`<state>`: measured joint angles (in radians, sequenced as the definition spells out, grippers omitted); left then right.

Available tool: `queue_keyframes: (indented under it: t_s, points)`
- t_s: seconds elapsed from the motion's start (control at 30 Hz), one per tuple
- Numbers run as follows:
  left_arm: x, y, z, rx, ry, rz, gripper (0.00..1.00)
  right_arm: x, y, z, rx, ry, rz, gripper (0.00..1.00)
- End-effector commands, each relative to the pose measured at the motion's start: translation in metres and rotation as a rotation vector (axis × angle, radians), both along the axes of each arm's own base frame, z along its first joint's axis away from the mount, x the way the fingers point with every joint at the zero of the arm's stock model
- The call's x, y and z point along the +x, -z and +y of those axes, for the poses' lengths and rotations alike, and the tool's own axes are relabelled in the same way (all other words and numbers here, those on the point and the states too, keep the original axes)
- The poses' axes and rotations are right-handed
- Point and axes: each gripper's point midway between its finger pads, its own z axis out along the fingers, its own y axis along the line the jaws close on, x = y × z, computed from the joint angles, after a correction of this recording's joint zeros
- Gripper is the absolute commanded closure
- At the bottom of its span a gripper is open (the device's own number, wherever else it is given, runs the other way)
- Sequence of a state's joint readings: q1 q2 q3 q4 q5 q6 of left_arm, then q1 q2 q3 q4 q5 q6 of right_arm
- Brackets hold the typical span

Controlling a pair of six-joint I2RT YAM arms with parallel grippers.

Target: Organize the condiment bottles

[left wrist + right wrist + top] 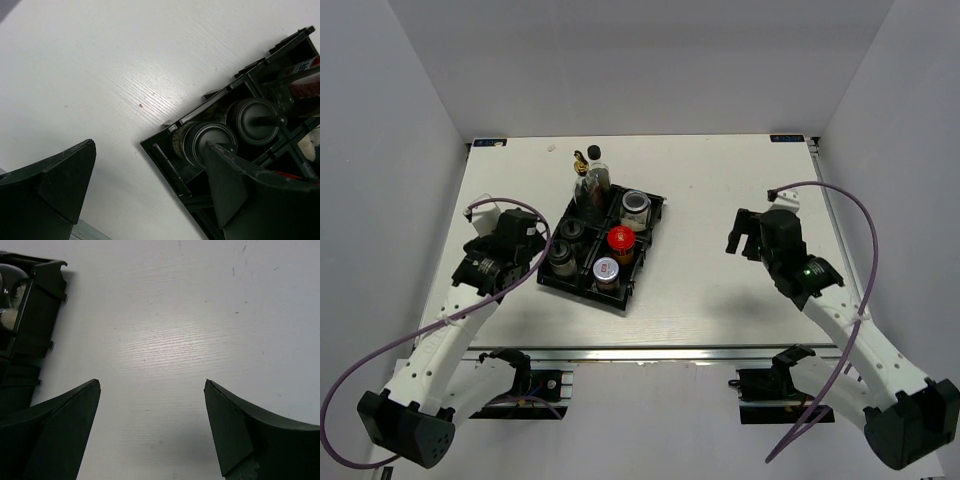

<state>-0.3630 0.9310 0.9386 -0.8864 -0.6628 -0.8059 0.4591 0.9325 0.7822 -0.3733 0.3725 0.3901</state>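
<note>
All seven condiment bottles sit in the black tray point(628, 292), left of the worktop's centre. In the far-left compartment stand the tall gold-capped bottle point(582, 163) and the dark black-capped bottle point(597, 182). One silver-lidded jar point(636, 208) is far-right. Near-right, the red-lidded jar point(621, 240) stands just behind the second silver-lidded jar point(606, 270). Near-left, the two clear black-capped bottles point(566, 241) stand side by side.

The left gripper point(541, 243) hovers at the tray's left side, jaws wide apart. On its wrist camera one finger point(235, 185) overlaps the nearer black cap point(212, 142); whether it touches, I can't tell. A label point(306, 65) shows at the far corner, its lettering too blurred to read.

The right gripper point(741, 236) hangs well apart over bare worktop point(200, 315) towards the right edge, jaws spread and empty.
</note>
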Motion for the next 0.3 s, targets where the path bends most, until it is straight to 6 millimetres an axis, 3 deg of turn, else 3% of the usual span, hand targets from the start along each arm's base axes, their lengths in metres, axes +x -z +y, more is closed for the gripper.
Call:
queue_keyframes:
  t_s: [0.0, 0.27]
  points:
    - [0.008, -0.038, 0.008, 0.021, -0.005, -0.098, 0.02, 0.004, -0.019, -0.011, 0.002, 0.046, -0.095, 0.11]
    - [0.01, -0.054, 0.029, 0.056, -0.043, -0.131, 0.02, 0.004, -0.026, -0.019, -0.024, 0.057, -0.147, 0.1]
